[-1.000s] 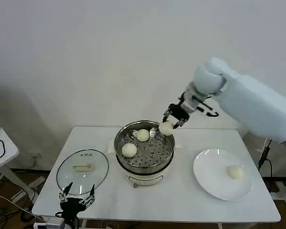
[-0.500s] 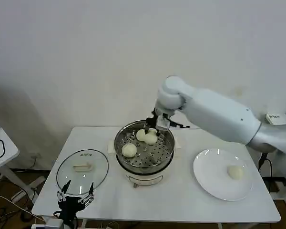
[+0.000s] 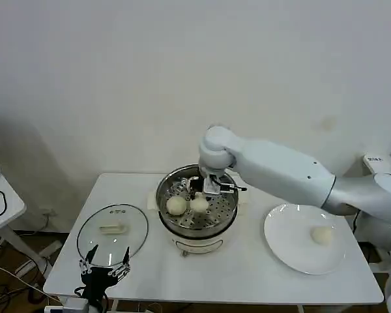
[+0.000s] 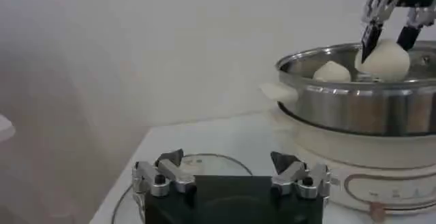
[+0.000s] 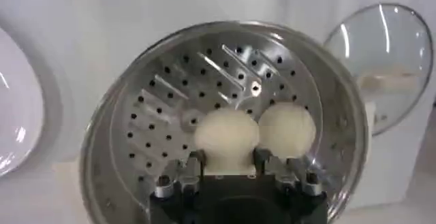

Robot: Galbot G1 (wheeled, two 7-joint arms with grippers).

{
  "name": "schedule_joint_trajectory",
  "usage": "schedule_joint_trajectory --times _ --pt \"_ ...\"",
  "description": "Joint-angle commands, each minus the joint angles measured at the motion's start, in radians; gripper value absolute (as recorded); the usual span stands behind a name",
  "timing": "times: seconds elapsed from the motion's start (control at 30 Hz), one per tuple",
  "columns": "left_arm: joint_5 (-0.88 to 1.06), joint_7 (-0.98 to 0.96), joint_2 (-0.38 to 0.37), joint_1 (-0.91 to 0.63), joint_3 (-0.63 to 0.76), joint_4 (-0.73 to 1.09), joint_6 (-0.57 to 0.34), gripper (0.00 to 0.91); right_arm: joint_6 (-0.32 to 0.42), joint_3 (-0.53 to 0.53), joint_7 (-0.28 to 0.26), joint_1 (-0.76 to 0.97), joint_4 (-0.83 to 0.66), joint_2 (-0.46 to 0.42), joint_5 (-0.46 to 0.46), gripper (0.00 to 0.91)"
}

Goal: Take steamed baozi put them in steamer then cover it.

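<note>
right tool [image 5: 226, 166] grasps a baozi [image 5: 226, 139] low over the steamer [image 3: 197, 207] tray; release gently, clear of the bun beside it [image 5: 287, 128].

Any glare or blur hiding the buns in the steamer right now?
Head view: even light, baozi clear on the steamer tray. Right wrist view: soft focus, bright streaks on the tray, the held baozi readable in the right pincer. Left wrist view: hazy, the lid faint.
</note>
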Motion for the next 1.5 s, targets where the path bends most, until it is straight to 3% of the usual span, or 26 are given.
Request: schedule_joint_trajectory --times 0.03,0.63,0.77,0.8,0.87,0.9,1.1,1.5 --pt "0.002 0.0 -0.001 -0.001 0.004 -0.001 0.0 0.907 -0.023 -0.03 0.001 -0.007 0.035 -0.003 0.051 0.484" --pt "-0.002 -0.002 -0.005 0.003 0.011 0.002 -0.002 0.907 -0.055 -0.067 0.02 -0.013 0.109 -0.034 0.058 0.484" --pt "-0.003 0.002 -0.008 -0.009 0.012 0.002 0.001 0.907 -0.07 -0.077 0.014 -0.005 0.132 -0.054 0.094 0.484" --pt "-0.003 0.002 -0.008 -0.01 0.012 0.004 0.001 0.907 -0.072 -0.081 0.014 -0.001 0.135 -0.056 0.101 0.504" --pt "0.0 0.002 -0.009 -0.015 0.015 0.011 0.001 0.907 -0.072 -0.078 0.013 -0.004 0.137 -0.058 0.096 0.645" --pt "0.0 0.002 -0.009 -0.015 0.017 0.011 0.001 0.907 -0.073 -0.078 0.011 -0.005 0.137 -0.058 0.099 0.907" --pt "0.003 0.003 -0.008 -0.009 0.022 0.022 -0.002 0.907 -0.082 -0.093 0.022 -0.013 0.146 -0.072 0.099 0.907" --pt "0.004 0.007 -0.01 -0.017 0.027 0.026 0.0 0.907 -0.063 -0.016 0.062 0.013 0.098 -0.093 0.036 0.907"
